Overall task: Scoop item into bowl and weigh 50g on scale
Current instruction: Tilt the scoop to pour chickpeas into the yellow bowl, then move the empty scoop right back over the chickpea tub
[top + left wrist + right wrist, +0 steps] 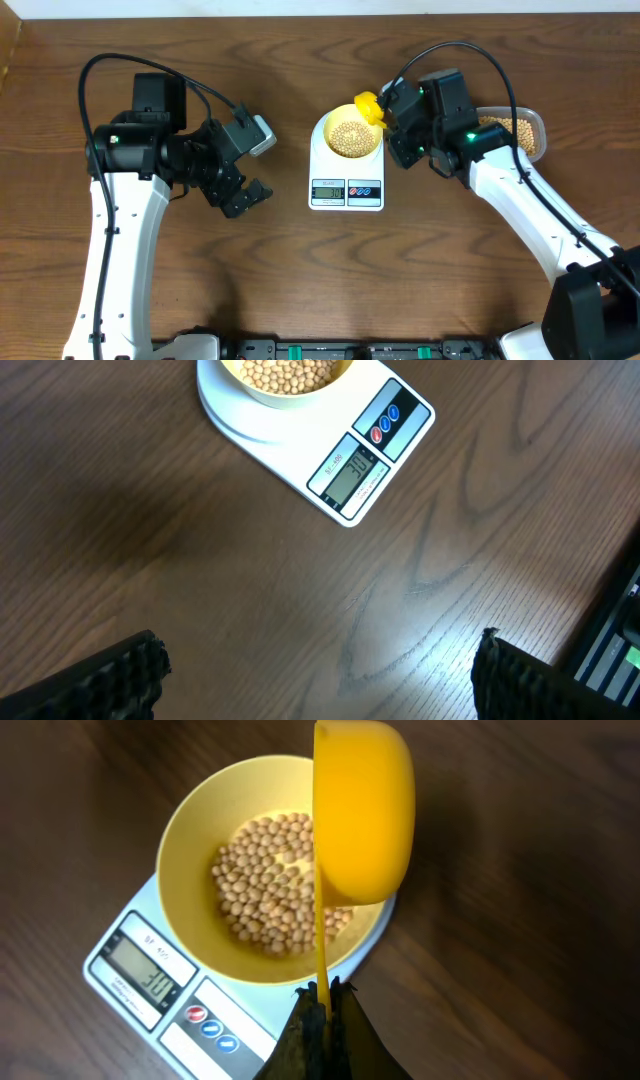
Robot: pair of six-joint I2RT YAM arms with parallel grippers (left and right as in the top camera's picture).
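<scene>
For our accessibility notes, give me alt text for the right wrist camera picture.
The right gripper, shut on the handle of a yellow scoop, holds it tipped on its side over a pale-yellow bowl of tan beans. The bowl sits on a white scale on a dark wooden table.

The scale [240, 1020] shows 30 on its grey display [148, 972], near its front edge. The small print above the digits and the marks on the buttons [210, 1028] are too blurred to read.

Soft even lighting, faint shadows, mostly sharp, close foreground blurred.
</scene>
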